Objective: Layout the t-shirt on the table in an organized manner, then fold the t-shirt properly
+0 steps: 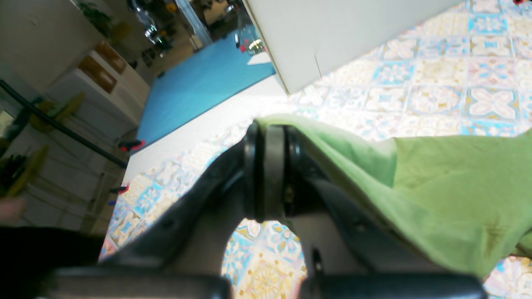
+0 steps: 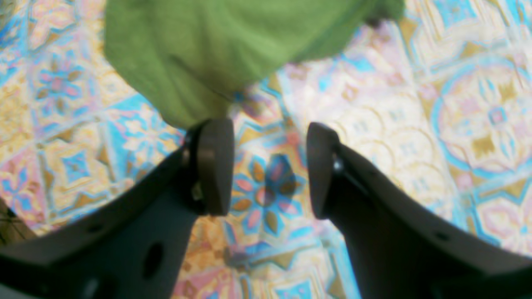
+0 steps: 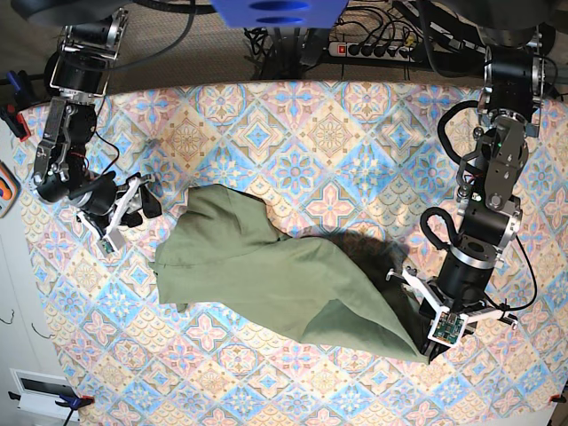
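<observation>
In the left wrist view, the left gripper (image 1: 270, 166) has its two pads pressed together on a fold of the one t-shirt (image 1: 449, 187), lifting green cloth over the tiled table (image 1: 457, 79). In the right wrist view, the right gripper (image 2: 268, 166) stands wide apart and holds nothing, a shirt corner lying just beyond its left pad. In the base view, one t-shirt (image 3: 275, 275) lies crumpled across the table's (image 3: 337, 124) middle, between two arms; its lower right corner meets the left gripper (image 3: 424, 335), while the right gripper (image 3: 142, 200) sits just beside its upper left edge.

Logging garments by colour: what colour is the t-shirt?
Plain olive green t-shirt; it shows best in the base view.
</observation>
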